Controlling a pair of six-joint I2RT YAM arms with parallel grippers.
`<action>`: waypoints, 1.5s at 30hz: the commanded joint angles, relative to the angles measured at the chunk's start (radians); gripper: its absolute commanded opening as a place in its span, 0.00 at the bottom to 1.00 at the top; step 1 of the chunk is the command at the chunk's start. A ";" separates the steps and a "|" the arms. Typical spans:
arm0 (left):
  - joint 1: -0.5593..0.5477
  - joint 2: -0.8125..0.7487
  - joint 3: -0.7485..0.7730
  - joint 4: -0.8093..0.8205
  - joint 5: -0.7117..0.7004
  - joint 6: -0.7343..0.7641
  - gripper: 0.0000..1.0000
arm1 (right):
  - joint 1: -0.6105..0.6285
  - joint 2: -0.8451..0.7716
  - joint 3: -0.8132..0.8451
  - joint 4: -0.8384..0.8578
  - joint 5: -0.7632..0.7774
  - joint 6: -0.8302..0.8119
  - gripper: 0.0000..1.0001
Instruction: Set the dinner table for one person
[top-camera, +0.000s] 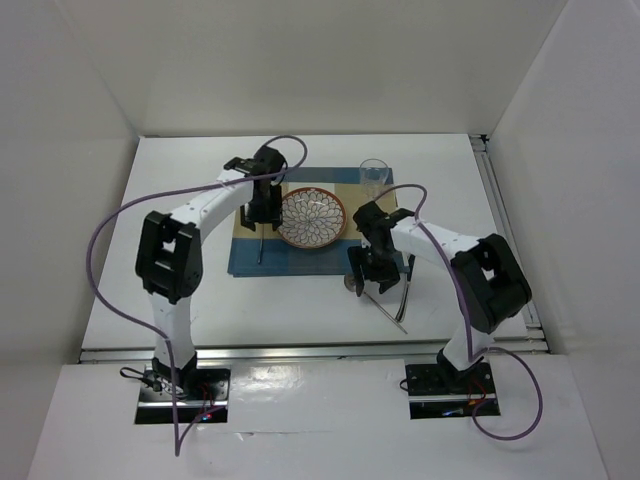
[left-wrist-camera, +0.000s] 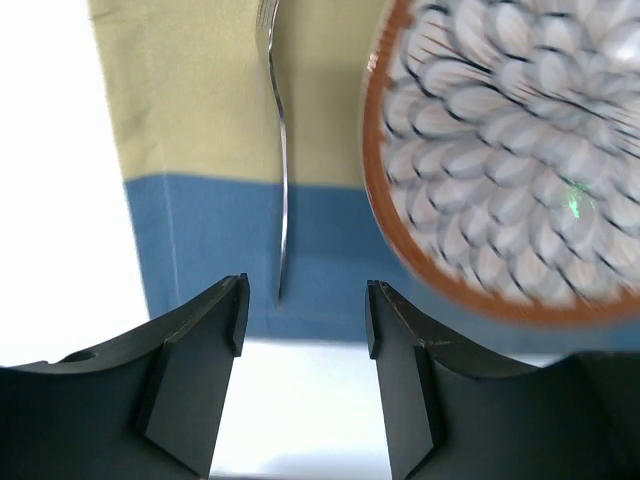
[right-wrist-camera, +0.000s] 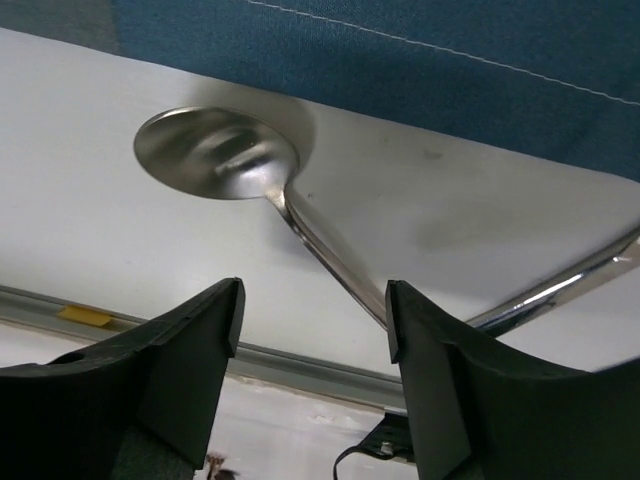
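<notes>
Dinner table (top-camera: 290, 300), broad, flat and white, bears a shiny steel spoon (right-wrist-camera: 215, 152) whose handle nears a slim steel utensil (right-wrist-camera: 560, 285); with left gripper (left-wrist-camera: 303, 315) and right gripper (right-wrist-camera: 313, 320) both agape, the right may pinch the pair.

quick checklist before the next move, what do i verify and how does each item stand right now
1. Fork lying on the placemat left of the plate: ok.
2. Left gripper open, fork not gripped: ok.
3. Right gripper open astride the spoon handle: ok.
4. Spoon on the placemat: not ok, it lies on the dinner table beside the mat.
5. Spoon handle free of the second utensil: cannot tell, a finger hides where they meet.
6. Glass upright: ok.
</notes>
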 joint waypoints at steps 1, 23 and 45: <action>-0.005 -0.165 -0.010 -0.042 0.026 0.007 0.67 | 0.018 0.026 -0.006 -0.023 -0.017 -0.014 0.68; 0.005 -0.447 -0.060 -0.094 -0.028 -0.031 0.67 | 0.191 0.101 0.029 -0.070 0.015 -0.017 0.00; 0.014 -0.605 -0.157 -0.070 -0.144 -0.155 0.64 | -0.147 0.248 0.532 0.068 0.156 0.096 0.00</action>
